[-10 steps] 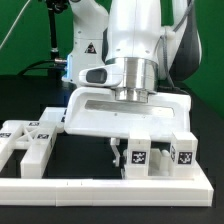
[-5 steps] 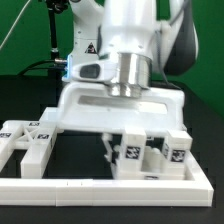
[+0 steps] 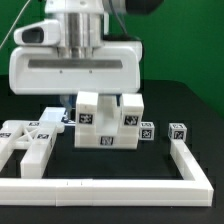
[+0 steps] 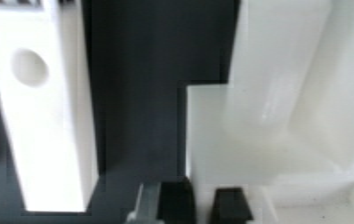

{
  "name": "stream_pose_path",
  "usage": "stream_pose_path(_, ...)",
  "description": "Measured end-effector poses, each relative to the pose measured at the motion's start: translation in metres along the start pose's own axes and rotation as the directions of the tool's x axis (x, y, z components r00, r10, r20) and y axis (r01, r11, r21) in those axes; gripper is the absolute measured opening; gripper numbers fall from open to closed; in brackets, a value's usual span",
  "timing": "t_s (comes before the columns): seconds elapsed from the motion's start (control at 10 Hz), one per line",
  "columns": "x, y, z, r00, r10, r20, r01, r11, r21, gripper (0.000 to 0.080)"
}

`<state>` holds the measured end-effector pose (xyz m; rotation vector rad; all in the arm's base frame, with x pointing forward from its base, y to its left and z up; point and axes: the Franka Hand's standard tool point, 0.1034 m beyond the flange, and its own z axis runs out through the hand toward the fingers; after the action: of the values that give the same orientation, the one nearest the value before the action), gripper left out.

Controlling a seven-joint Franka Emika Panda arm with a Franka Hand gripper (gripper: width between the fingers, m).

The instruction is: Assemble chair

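Note:
My gripper hangs at the middle of the exterior view. It is shut on the joined chair part, a cluster of white blocks with tags that hangs slightly tilted under the hand. In the wrist view the two dark fingertips stand close together against the white chair part. The X-braced panel lies at the exterior view's left. Two short tagged posts stand at the exterior view's right. The fingertips are hidden behind the part in the exterior view.
The long white L-shaped rail runs along the front and turns up at the exterior view's right. A long white piece with an oval hole shows beside the held part in the wrist view.
The hand has moved toward the exterior view's left and risen, carrying the joined chair part with it from the front right to the middle.

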<state>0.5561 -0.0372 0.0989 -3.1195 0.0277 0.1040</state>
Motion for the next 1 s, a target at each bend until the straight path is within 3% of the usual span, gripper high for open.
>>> stream_pose_path(0.1, 0.003, -0.002, -0.005, 0.997, -0.012, 0.070, 0.012, 1.000, -0.005, 0.0034)
stream_pose_path(0.4, -0.004, -0.005, 0.002, 0.964, -0.015, 0.265, 0.010, 1.000, 0.018, 0.0034)
stream_pose_path(0.5, -0.009, -0.007, 0.006, 0.942, -0.003, 0.337, -0.001, 1.000, 0.010, 0.0034)
stream_pose_path(0.6, -0.019, -0.010, 0.013, 0.882, 0.014, 0.471, -0.010, 1.000, -0.011, 0.0034)
stream_pose_path(0.8, -0.022, -0.005, 0.020, 0.773, 0.021, 0.634, -0.015, 1.000, -0.014, 0.0034)
stream_pose_path(1.0, -0.031, -0.001, 0.028, 0.611, 0.044, 0.790, -0.036, 0.999, -0.028, 0.0034)
